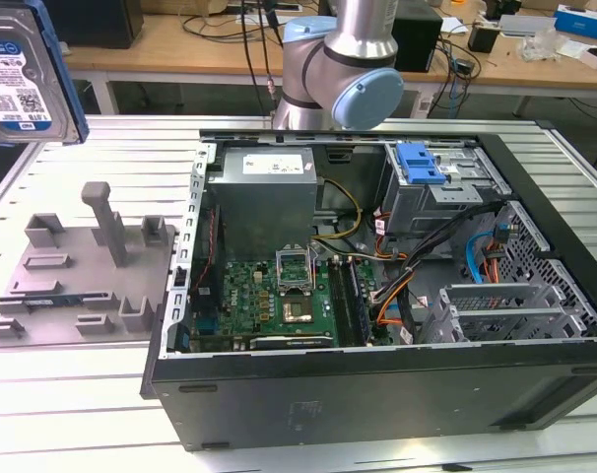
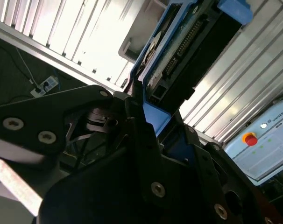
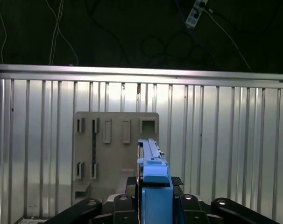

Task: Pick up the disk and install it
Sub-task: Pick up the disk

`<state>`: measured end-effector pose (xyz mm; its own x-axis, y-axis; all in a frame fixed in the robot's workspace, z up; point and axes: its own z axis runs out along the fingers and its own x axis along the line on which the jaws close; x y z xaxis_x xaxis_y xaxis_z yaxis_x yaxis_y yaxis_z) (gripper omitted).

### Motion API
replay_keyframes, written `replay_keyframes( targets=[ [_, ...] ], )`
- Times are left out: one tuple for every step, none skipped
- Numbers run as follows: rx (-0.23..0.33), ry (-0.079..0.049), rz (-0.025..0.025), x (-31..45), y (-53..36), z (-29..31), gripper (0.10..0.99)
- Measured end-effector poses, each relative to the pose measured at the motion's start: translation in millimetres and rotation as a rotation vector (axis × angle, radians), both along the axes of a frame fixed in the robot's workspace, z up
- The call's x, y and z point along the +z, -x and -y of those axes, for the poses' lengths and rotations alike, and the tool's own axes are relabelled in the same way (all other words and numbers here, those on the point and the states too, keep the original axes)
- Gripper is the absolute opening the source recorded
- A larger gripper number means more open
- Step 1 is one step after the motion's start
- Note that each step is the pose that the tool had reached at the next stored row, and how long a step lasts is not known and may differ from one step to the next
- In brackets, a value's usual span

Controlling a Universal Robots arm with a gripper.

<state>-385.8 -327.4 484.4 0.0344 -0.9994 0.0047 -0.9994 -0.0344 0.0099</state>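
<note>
The disk [image 1: 23,74], a silver drive with a blue-and-white label in a blue carrier bracket, hangs upright in the air at the exterior view's top left, above and behind the grey fixture plate [image 1: 77,276]. In both wrist views my gripper [image 3: 154,183] [image 2: 148,123] is shut on the disk's blue bracket [image 3: 153,158] [image 2: 188,46], which stands edge-on between the black fingers [image 3: 129,183]. The fixture plate [image 3: 116,154] lies below the disk in the first wrist view.
The open computer case [image 1: 377,394] lies on the slatted table [image 1: 72,394] to the exterior view's right, with a grey power-supply box [image 1: 264,202], a motherboard [image 1: 269,301] and a drive cage with a blue latch [image 1: 419,163]. The arm's base [image 1: 343,69] rises behind the case.
</note>
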Motion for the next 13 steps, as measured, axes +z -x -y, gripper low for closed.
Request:
replay_keyframes(
  targets=[
    [0.000, 0.000, -0.0011, 0.6, -6.5, 5.0, 0.369],
    [0.000, 0.000, -0.0022, 0.9, -9.8, 7.8, 0.369],
    [0.000, 0.000, -0.0034, 1.1, -12.7, 10.4, 0.369],
    [0.000, 0.000, -0.0049, 1.4, -15.8, 13.2, 0.369],
    [0.000, 0.000, -0.0061, 1.6, -18.2, 15.5, 0.369],
    [0.000, 0.000, -0.0085, 1.8, -23.2, 20.2, 0.369],
    [0.000, 0.000, -0.0108, 2.0, -28.5, 24.2, 0.369],
    [0.000, 0.000, -0.0151, 2.3, -37.9, 27.9, 0.369],
    [0.000, 0.000, -0.0170, 2.3, -43.0, 29.1, 0.369],
    [0.000, 0.000, -0.0186, 2.5, -48.0, 30.1, 0.369],
    [0.000, 0.000, -0.0209, 3.1, -56.0, 32.0, 0.369],
    [0.000, 0.000, -0.0224, 3.6, -64.4, 33.9, 0.369],
    [0.000, 0.000, -0.0228, 3.8, -68.7, 34.7, 0.369]
  ],
)
